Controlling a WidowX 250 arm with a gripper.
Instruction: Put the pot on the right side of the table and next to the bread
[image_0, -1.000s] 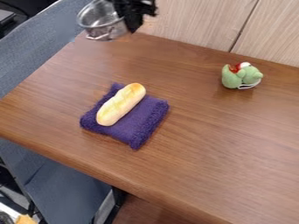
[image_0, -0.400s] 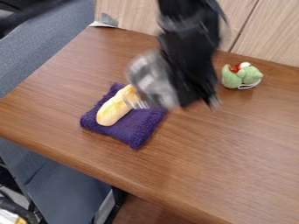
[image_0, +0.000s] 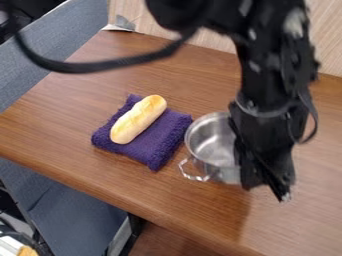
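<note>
black two-finger gripper (image_0: 266, 188) grasps shiny round metal pot (image_0: 212, 142) — probably light, stiff, slick; rim or looped metal handle (image_0: 193, 172) should give surest hold.

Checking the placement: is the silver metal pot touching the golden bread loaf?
Apart: the camera view shows purple cloth between the silver metal pot and the golden bread loaf.

Black arm (image_0: 267, 75) down from the top edge, hand (image_0: 268, 190) lowermost
</note>
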